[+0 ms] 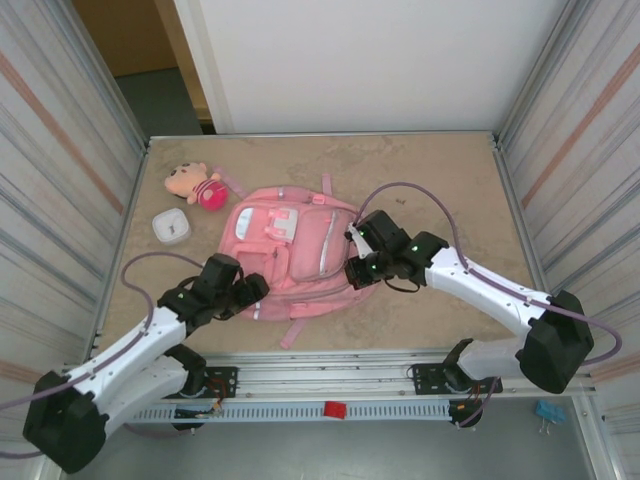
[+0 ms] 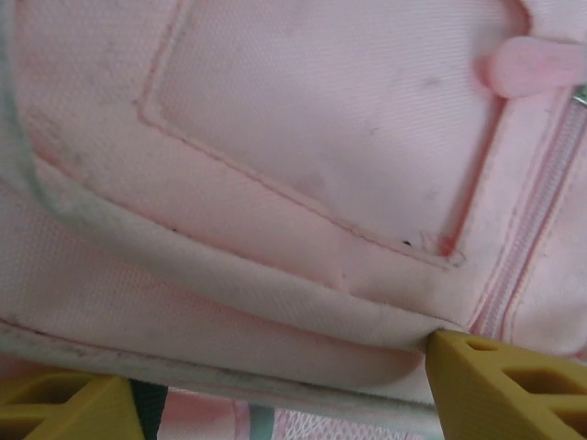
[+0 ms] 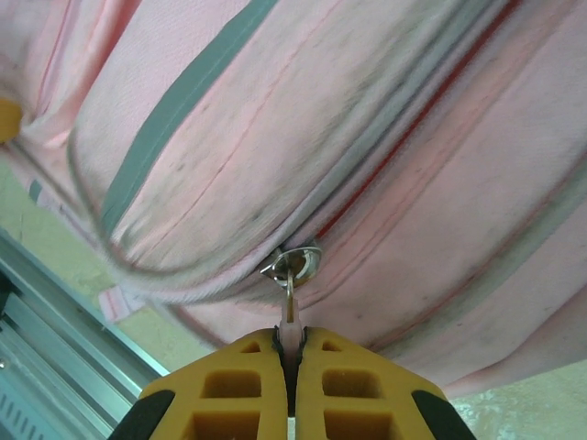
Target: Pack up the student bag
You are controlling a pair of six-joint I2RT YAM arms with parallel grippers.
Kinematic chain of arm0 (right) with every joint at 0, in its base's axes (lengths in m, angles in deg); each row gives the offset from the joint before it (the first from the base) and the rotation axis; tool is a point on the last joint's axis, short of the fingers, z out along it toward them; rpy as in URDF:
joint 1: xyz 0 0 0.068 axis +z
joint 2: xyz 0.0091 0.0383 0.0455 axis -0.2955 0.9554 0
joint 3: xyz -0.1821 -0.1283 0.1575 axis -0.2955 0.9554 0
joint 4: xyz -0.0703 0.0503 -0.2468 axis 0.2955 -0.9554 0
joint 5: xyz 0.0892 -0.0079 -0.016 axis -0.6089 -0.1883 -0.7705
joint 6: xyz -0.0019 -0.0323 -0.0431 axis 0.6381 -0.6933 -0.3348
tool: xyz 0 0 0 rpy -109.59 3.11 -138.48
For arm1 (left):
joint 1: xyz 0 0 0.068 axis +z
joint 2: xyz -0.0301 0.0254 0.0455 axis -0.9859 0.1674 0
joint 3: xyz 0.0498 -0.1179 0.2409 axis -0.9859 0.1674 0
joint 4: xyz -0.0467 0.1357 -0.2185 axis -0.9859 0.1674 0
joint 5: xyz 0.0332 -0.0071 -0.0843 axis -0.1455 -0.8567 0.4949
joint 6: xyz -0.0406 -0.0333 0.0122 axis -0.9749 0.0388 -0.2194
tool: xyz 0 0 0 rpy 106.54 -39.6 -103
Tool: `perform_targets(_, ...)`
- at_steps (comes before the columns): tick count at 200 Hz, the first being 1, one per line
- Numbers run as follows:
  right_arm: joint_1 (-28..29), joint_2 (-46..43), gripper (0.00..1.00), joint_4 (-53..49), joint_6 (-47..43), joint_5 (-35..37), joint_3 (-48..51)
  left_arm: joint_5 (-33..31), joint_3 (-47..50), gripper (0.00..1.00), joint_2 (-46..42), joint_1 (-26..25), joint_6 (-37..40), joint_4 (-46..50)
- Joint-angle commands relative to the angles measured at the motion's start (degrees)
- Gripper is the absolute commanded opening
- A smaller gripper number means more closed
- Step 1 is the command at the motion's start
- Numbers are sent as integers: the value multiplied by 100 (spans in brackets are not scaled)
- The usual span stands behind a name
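Large pink fabric student bag (image 1: 290, 250) lies flat mid-counter (image 1: 430, 180) | right tool (image 3: 290, 353) clenched on small pink zipper pull (image 3: 290, 323), poised to draw the zip | left tool (image 2: 284, 399) released, jaws spread at the bag's edge, likely bracing.

One bag (image 1: 300, 270), one doll (image 1: 195, 183) (plush), one box (image 1: 171, 226)
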Motion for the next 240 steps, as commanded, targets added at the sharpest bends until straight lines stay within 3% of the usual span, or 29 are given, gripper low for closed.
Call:
perform_targets(1,433,-177,0,80,404,302,22,196,-423,75,749,479,175,-1255)
perform_targets(38,1146,52,0,543,1018,830,-155,924,-1479,76,2325,1168,689,-1854)
perform_targets(69,1243,470,0,867,1314,990,-435,1549,-2568,77,3239,1552,779,-1640)
perform_targets(94,1234,623,0,887,1314,1038,-580,1904,-2816,78,2867,1612,606,-1065)
perform_targets(117,1225,615,0,1048,1310,924,-539,2156,-2129,78,1784,1588,-117,-898)
perform_targets(141,1218,688,0,1102,1240,716,-537,2014,-1223,72,599,1190,-1334,-1011)
perform_targets(163,1225,726,0,1090,1166,588,-512,1783,-719,67,188,564,-2384,-1565)
perform_targets(192,1225,679,0,1148,1141,555,-417,1505,-622,63,537,-139,-3063,-2466)
perform_targets(240,1234,650,0,1257,1147,480,-332,1697,-909,53,1494,-534,-3246,-3370)
